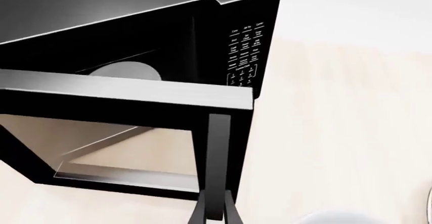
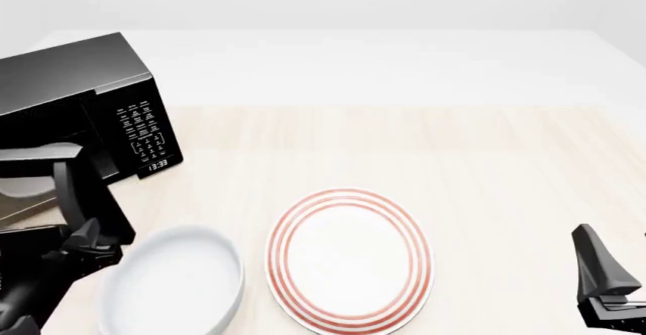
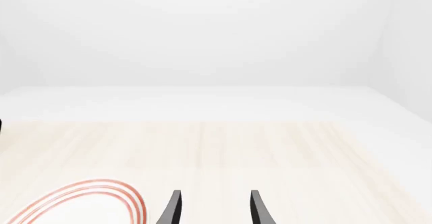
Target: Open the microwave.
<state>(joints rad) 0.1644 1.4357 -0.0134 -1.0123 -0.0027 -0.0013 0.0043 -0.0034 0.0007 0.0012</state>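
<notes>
The glossy black microwave (image 2: 71, 78) stands at the table's far left, its keypad panel (image 2: 141, 131) and small clock (image 2: 157, 165) facing the front camera. Its glass door (image 2: 71, 191) is swung partly open toward the arms. In the left wrist view the door frame (image 1: 121, 95) crosses the picture, with the pale turntable plate (image 1: 125, 71) showing inside the cavity. My left gripper (image 1: 216, 204) is shut on the door's free edge, which also shows low at the left (image 2: 86, 233) in the front view. My right gripper (image 3: 214, 198) hangs open and holds nothing at the near right (image 2: 604, 263).
A white bowl (image 2: 172, 282) sits just right of the left gripper, near the front edge. A white plate with red rings (image 2: 349, 255) lies at the middle front, its rim (image 3: 81, 204) showing in the right wrist view. Pale wood tabletop (image 2: 485, 169) stretches to the right.
</notes>
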